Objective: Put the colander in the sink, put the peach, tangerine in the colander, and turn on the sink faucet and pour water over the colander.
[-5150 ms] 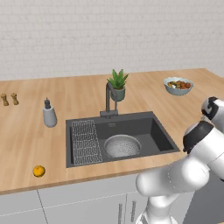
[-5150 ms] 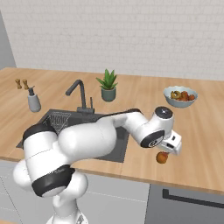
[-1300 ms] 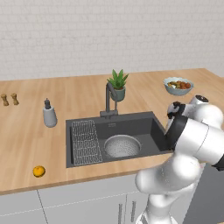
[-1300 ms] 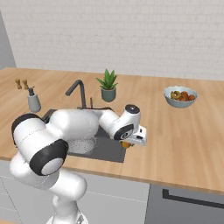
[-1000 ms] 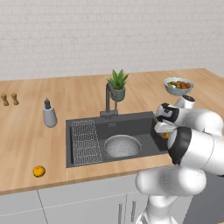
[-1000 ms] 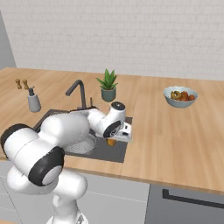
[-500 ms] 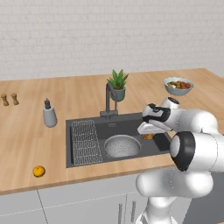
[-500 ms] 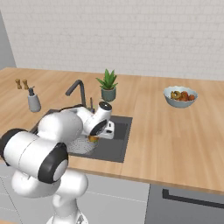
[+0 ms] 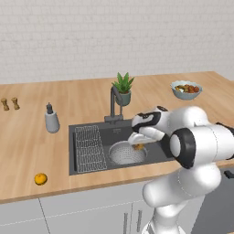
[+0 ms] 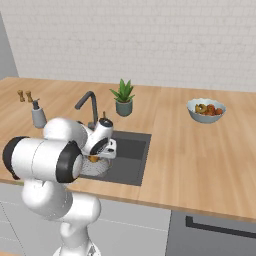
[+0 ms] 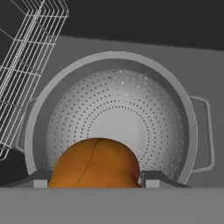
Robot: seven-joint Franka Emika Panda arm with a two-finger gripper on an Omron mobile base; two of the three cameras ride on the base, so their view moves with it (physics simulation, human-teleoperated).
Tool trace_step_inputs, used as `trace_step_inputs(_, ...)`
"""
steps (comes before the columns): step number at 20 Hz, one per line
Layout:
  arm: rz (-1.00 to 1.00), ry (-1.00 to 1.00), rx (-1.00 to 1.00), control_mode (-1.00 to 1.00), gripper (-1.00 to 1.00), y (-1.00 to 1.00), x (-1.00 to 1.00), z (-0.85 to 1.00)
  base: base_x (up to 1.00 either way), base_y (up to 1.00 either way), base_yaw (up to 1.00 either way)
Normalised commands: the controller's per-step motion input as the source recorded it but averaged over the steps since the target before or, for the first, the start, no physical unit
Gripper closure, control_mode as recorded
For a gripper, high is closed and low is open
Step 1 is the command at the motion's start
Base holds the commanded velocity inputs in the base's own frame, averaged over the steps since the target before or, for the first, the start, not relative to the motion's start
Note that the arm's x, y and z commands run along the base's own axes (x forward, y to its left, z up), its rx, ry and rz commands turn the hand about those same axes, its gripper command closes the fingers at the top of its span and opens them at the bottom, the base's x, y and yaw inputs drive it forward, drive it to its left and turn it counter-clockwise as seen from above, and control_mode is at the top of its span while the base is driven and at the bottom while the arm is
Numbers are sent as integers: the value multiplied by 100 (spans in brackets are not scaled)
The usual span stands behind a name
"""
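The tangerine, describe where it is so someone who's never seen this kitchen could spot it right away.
Start at the dark sink set in the wooden counter. Go left past its wire rack to the counter's front edge: the tangerine lies there alone, small, round and bright orange, unlike the duller peach held over the colander.

The silvery pierced colander (image 11: 118,118) sits upright in the dark sink (image 9: 91,132) beside its wire rack; the dull orange peach (image 11: 94,164) hangs over it, held; the bright tangerine (image 9: 40,178) lies on the desk (image 9: 27,151) left of the sink.

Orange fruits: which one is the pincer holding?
The darker reddish-orange peach, held above the colander; the brighter tangerine lies alone on the counter.
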Motion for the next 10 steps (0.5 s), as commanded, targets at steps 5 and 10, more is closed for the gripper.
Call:
trace_step_inputs(5, 0, 0, 0, -100, 100, 45, 0, -58, 0, 0, 0)
trace_step_inputs(10, 0, 0, 0, -100, 100, 35, 2, -40, 0, 0, 0)
